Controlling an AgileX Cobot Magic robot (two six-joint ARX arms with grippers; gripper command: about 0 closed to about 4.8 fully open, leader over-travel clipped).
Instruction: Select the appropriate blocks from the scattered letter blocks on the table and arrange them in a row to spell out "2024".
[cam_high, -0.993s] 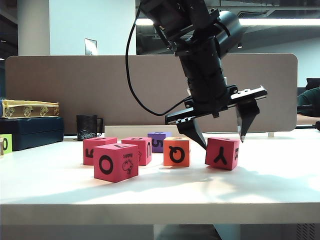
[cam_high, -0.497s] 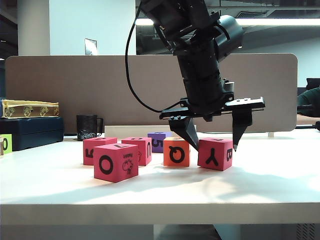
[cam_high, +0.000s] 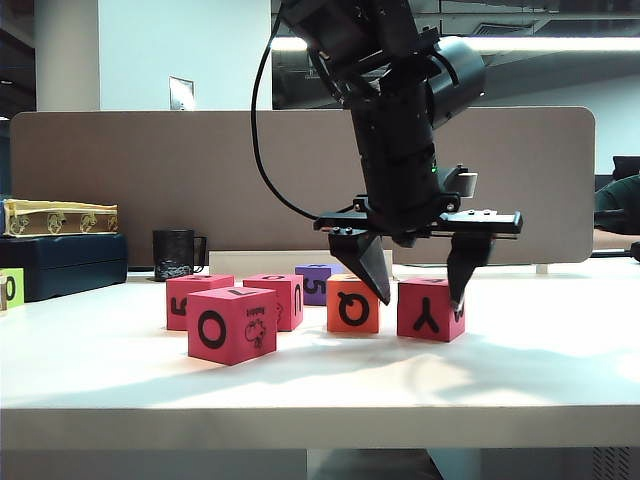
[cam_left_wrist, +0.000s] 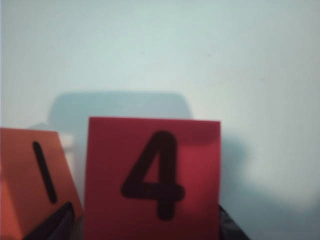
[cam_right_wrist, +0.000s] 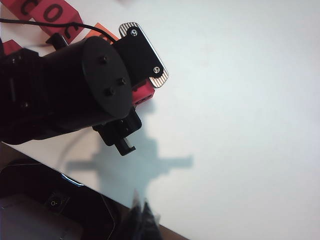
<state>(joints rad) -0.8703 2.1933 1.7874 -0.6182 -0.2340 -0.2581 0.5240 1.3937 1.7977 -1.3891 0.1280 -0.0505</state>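
Left gripper (cam_high: 415, 290) hangs wide open astride the Y block (cam_high: 430, 309) on the counter (cam_high: 320, 380) — right gripper (cam_right_wrist: 142, 220) looks shut, holding nothing.

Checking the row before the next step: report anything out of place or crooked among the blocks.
The pinkish-red foam cube with a bold O sits turned at an angle, in front of the other cubes. The left hand straddles the pinkish-red Y cube, jaws open. The right hand isn't discernible.
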